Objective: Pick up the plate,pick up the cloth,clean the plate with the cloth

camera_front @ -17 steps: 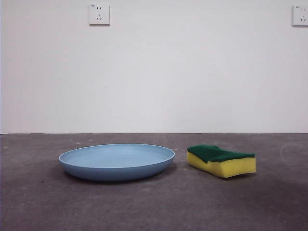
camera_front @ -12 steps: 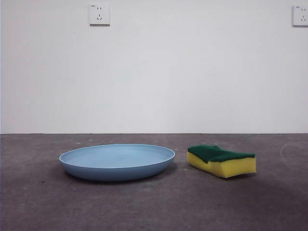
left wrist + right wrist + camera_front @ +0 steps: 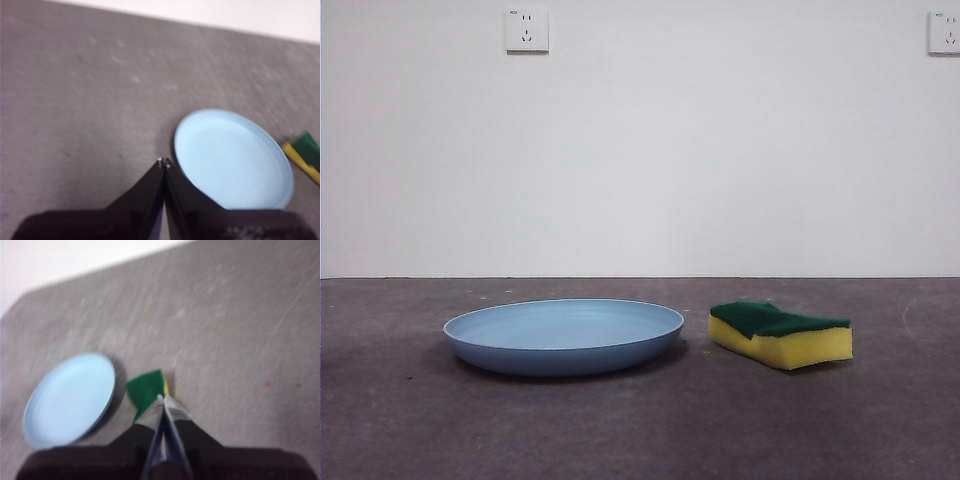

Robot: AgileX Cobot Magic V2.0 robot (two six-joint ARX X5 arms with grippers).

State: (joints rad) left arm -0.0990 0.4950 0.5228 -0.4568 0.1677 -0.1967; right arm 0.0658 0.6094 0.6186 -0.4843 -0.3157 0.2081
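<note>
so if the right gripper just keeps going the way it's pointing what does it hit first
Most likely the cloth: the right gripper, jaws shut, has its tips over the green top. Depth is unclear; it looks well above the table.

Plain white wall (image 3: 640,150) with two sockets (image 3: 526,30) behind a mottled dark grey table (image 3: 640,430).

Cloth (image 3: 146,389) partly hidden behind right tool (image 3: 161,399) — view blurred.
</note>
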